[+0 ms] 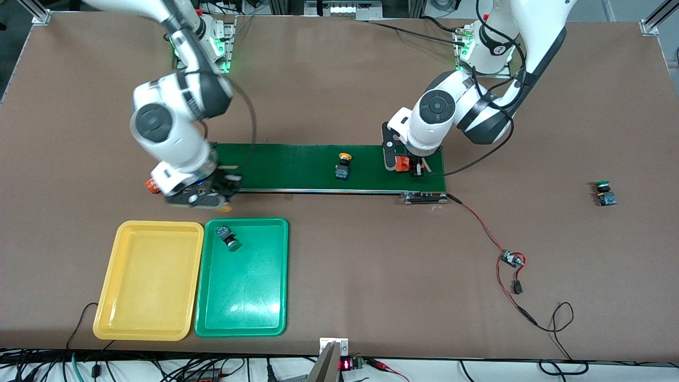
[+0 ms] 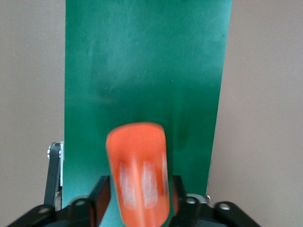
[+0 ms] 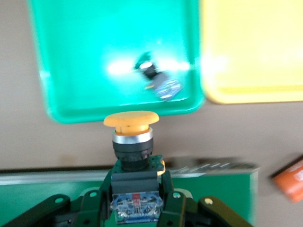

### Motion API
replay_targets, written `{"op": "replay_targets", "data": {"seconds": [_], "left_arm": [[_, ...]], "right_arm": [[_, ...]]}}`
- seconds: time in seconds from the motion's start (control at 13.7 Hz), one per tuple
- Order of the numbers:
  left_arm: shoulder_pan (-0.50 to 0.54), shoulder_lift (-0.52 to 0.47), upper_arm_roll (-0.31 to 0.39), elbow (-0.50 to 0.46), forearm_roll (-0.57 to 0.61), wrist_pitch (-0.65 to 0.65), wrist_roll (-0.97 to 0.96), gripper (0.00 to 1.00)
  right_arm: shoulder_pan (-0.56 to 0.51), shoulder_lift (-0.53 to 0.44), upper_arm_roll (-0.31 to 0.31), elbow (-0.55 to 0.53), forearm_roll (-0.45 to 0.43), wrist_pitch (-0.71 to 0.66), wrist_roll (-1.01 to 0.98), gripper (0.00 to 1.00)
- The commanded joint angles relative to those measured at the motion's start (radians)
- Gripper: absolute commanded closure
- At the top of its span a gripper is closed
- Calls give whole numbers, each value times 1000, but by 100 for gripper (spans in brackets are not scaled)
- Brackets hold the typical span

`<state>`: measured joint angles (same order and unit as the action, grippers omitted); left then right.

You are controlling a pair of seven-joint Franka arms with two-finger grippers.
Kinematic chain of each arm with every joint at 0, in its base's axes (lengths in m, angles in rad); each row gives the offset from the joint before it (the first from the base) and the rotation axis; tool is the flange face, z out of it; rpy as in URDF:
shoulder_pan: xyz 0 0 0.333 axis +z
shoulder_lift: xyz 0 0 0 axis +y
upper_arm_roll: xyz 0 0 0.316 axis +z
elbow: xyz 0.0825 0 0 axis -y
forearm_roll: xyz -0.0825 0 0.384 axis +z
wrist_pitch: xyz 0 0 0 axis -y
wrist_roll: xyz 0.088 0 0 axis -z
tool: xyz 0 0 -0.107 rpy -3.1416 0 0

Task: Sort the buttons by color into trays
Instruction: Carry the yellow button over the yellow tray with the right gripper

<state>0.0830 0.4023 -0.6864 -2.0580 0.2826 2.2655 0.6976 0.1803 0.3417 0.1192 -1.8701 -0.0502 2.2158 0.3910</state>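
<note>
Front view: where are the buttons?

One yellow button (image 1: pixel 343 165) stands on the belt (image 1: pixel 297 164). One green button (image 1: pixel 227 237) lies in the green tray (image 1: pixel 244 297), beside the yellow tray (image 1: pixel 148 286). The spare green one (image 1: pixel 603 192) sits on the table toward the left arm's end.

And the grippers?

The right gripper (image 1: pixel 200 197) is over the table between belt and trays. The left gripper (image 1: pixel 417 168) is over the belt's end.

Left wrist view?

An orange cylinder (image 2: pixel 137 165) sits in the left gripper, over the belt. Whether it is gripped or loose, I cannot tell.

Right wrist view?

The right gripper is clamped on the held button (image 3: pixel 132 142), yellow cap up. Both trays show past it.
</note>
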Motion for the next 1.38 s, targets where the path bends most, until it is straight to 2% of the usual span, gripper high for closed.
{"op": "replay_targets", "data": {"seconds": [0.0, 0.22, 0.44, 0.65, 0.8, 0.87, 0.95, 1.02, 1.16, 1.24, 1.31], "left_arm": [[7, -26, -5, -1, 24, 3, 16, 0], [32, -89, -2, 12, 20, -27, 14, 0], [57, -163, 30, 50, 4, -156, 3, 0], [57, -253, 152, 50, -81, -207, -65, 0], [54, -290, 255, 49, -133, -210, -124, 0], [52, -307, 304, 49, -160, -211, -169, 0], [52, -319, 350, 49, -170, -212, -234, 0], [52, -329, 390, 49, -171, -212, -297, 0], [53, -329, 502, 45, -171, -215, -374, 0], [54, -316, 575, 42, -171, -215, -375, 0], [54, -295, 631, 39, -171, -202, -377, 0]], "right_arm": [[-103, 72, 16, 81, -51, -8, -95, 87], [-171, 140, 13, 123, -108, 20, -150, 87], [-222, 223, 13, 173, -199, 113, -185, 86], [-286, 308, 13, 216, -360, 178, -193, 85], [-315, 355, 13, 216, -388, 267, -195, 84], [-315, 356, 13, 215, -387, 271, -193, 82], [-315, 356, 13, 215, -385, 272, -187, 59], [-317, 361, 13, 215, -384, 278, -195, 46], [-318, 353, 8, 210, -378, 285, -195, 35], [-311, 341, 8, 207, -375, 282, -189, 16], [-303, 321, 8, 197, -373, 274, -192, 15]]}}
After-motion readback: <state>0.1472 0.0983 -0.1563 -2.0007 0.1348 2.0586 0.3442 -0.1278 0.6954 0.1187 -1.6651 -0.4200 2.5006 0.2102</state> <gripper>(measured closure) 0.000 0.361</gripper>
